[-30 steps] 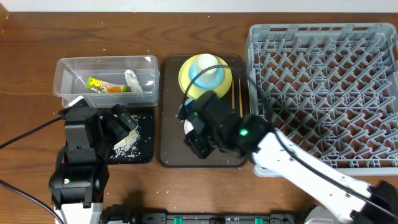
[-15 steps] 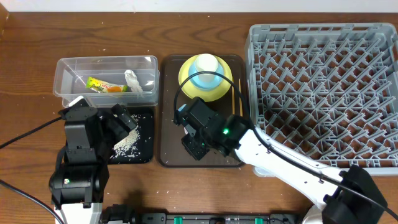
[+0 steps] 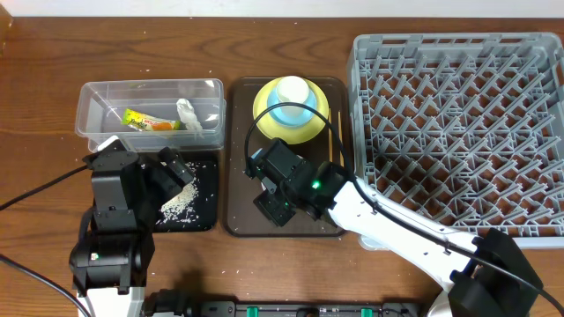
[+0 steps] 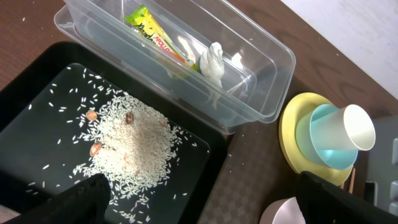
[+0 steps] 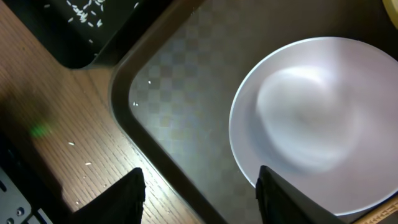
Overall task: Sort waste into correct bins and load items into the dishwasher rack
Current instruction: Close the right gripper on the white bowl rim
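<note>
Right end effector [image 5: 200, 171] stands partly open, gripping nothing, low over the brown serving tray [image 5: 180, 93]. The white bowl [image 5: 305, 118] lies on that tray, at frame centre in the overhead view. Left end effector [image 4: 202, 180] is spread wide and holds nothing, above the black tray [image 4: 37, 93] with the rice scraps [image 4: 134, 140], lower left. Wrapper [image 4: 152, 31] and tissue [image 4: 211, 59] lie in the clear tub [image 4: 273, 93], upper left. White cup [image 4: 357, 127], blue bowl [image 4: 329, 146] and yellow plate [image 4: 289, 130] are stacked top centre. The dishwasher rack [image 3: 458, 132] fills the right side.

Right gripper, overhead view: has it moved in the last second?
Yes. The right gripper has shifted slightly toward the black tray, away from the dishwasher rack.
</note>
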{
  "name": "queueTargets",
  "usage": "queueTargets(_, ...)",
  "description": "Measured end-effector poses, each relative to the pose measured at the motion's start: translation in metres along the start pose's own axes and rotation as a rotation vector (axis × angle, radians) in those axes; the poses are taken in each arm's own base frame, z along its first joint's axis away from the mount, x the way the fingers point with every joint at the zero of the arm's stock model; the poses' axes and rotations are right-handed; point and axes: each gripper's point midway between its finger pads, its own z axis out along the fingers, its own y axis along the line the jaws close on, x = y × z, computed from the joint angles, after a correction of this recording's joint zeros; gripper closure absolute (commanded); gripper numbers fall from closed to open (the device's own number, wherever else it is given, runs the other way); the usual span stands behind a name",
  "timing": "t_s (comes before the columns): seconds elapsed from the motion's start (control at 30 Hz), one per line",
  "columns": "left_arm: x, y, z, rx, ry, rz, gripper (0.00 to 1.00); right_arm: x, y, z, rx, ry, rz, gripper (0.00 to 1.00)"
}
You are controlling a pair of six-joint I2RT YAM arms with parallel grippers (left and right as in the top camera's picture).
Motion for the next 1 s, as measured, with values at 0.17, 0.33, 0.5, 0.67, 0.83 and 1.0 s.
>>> queueTargets(0.17,0.0,0.0,0.0,0.0,0.0,0.0,0.03,-0.004,0.001,0.0,-0.002,-0.015,-0.008,0.5)
queueTargets(0.33,0.0,0.0,0.0,0.0,0.0,0.0,0.03,-0.012,0.001,0.0,-0.001,-0.048,-0.013,0.5)
queueTargets(0.5,0.0,0.0,0.001,-0.001,0.002,0.0,0.03,-0.022,0.002,0.001,-0.005,-0.096,-0.019,0.5)
queueTargets(0.67,0.0,0.0,0.001,-0.001,0.002,0.0,0.03,-0.014,-0.001,0.01,-0.001,-0.092,-0.018,0.47)
queueTargets(0.83,0.0,0.0,0.001,-0.001,0.002,0.0,0.03,-0.013,-0.003,0.019,-0.003,-0.122,-0.021,0.46)
queueTargets(1.0,0.0,0.0,0.001,-0.001,0.002,0.0,0.03,-0.012,-0.005,0.028,-0.009,-0.158,-0.026,0.47)
